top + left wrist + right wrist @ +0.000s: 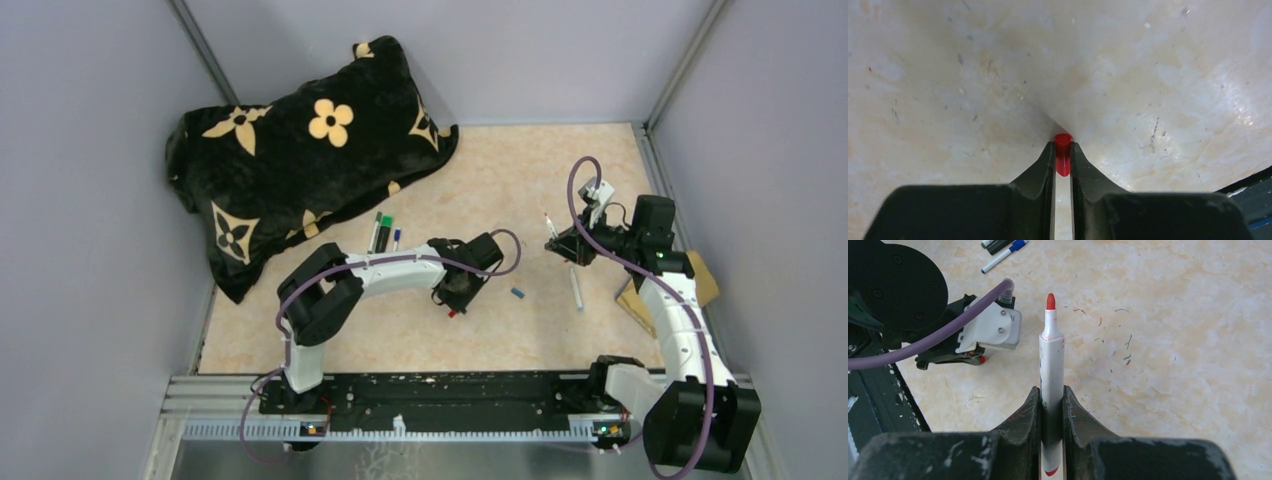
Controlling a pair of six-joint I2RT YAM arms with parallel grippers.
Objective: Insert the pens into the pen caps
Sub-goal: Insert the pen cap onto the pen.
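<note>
My left gripper [1063, 146] is shut on a small red pen cap [1063, 152], its open mouth pointing away, low over the table. In the top view that cap [452, 313] shows at the tips of the left gripper [456, 303]. My right gripper [1052, 392] is shut on a white pen [1052, 360] with a bare red tip, which points up. In the top view the right gripper [562, 243] holds it mid-right. Another white pen [576, 288] and a blue cap [518, 293] lie between the arms. Three more pens [386, 232] lie by the pillow.
A black pillow with tan flowers [300, 150] fills the back left. A tan cardboard box [705, 278] sits at the right edge behind the right arm. Grey walls close in the table on three sides. The black base rail [440, 395] runs along the near edge.
</note>
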